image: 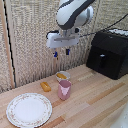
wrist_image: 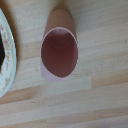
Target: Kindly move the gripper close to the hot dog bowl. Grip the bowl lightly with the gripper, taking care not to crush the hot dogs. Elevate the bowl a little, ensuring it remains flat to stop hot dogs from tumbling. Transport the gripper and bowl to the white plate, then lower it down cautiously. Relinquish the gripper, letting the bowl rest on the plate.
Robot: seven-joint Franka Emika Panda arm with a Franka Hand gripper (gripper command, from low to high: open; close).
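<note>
In the exterior view my gripper (image: 61,51) hangs high above the table, well above the hot dog bowl (image: 63,76). Its two blue-tipped fingers are apart and hold nothing. The small white bowl holds orange-yellow hot dogs (image: 61,76) and stands just behind the pink cup (image: 64,89). The white plate (image: 28,109) with its brownish rim lies flat at the front on the exterior view's left, empty. In the wrist view I look straight down into the pink cup (wrist_image: 60,51), with an edge of the white plate (wrist_image: 6,55) beside it. The bowl is out of the wrist view, but a dark fingertip shows at its left edge.
A loose orange food piece (image: 45,86) lies on the wooden table between the plate and the cup. A black appliance (image: 109,52) stands at the back on the exterior view's right. A woven wall (image: 30,40) backs the table.
</note>
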